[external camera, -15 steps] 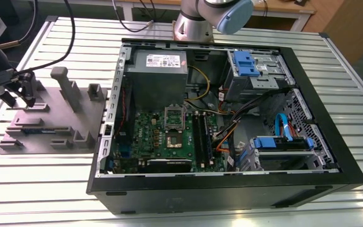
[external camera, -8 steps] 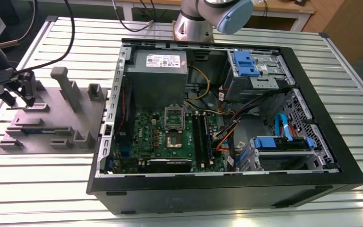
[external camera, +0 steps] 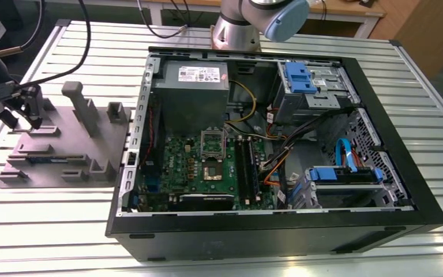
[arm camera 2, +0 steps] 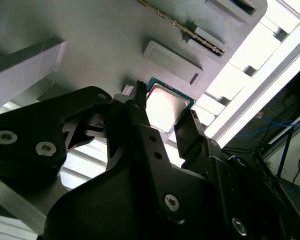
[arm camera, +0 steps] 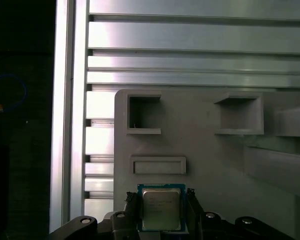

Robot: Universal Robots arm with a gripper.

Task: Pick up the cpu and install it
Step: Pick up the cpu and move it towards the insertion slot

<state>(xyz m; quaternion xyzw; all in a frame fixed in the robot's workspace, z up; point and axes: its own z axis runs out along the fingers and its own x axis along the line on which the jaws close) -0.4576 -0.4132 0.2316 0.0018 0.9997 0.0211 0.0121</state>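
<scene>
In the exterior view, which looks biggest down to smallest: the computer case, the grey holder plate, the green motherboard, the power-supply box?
1. computer case
2. grey holder plate and green motherboard, too alike to rank
3. power-supply box

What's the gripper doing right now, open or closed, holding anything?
The gripper: closed on the cpu, which it holds clear of the grey fixture plate.

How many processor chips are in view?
1: the cpu is held off the grey tray, in the gripper, in both wrist views. More may be hidden inside the computer case.
</scene>
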